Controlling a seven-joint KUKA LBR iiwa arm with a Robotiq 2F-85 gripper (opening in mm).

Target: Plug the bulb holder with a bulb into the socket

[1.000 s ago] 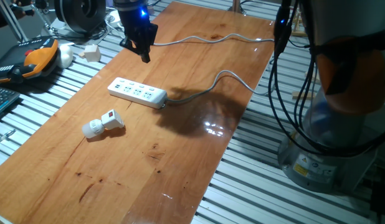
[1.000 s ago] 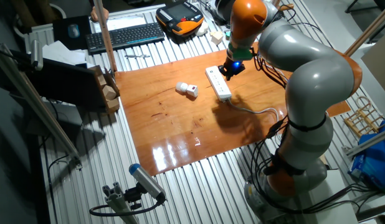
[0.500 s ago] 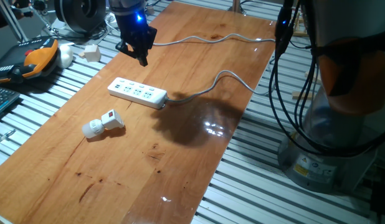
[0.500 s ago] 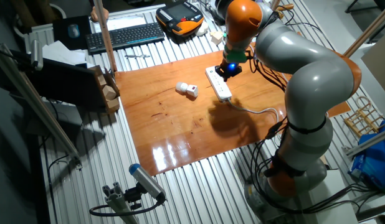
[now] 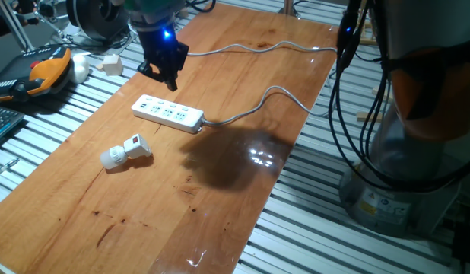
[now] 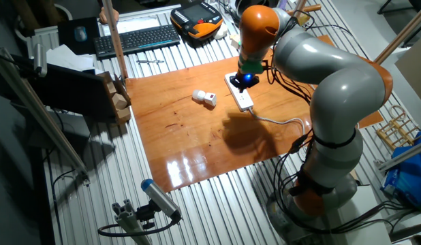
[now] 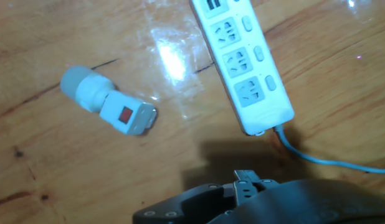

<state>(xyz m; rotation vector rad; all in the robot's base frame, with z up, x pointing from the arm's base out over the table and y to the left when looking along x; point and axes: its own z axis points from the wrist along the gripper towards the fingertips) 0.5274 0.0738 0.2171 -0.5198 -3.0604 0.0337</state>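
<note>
The socket, a long white power strip with a grey cable, lies flat on the wooden table; it also shows in the other fixed view and the hand view. The bulb holder lies on its side in front of the strip and apart from it, red switch up. Its round white bulb points away from the strip. My gripper hangs empty in the air over the strip's far side. Only its dark body shows in the hand view, and the finger gap is not visible.
The strip's grey cable runs right across the table to its edge. Another cable lies along the far part of the table. An orange pendant, a keyboard and small parts sit beyond the table's left edge.
My gripper has moved left and slightly lower, from beside the strip's far edge to over the strip. The strip and the bulb holder have not moved.
</note>
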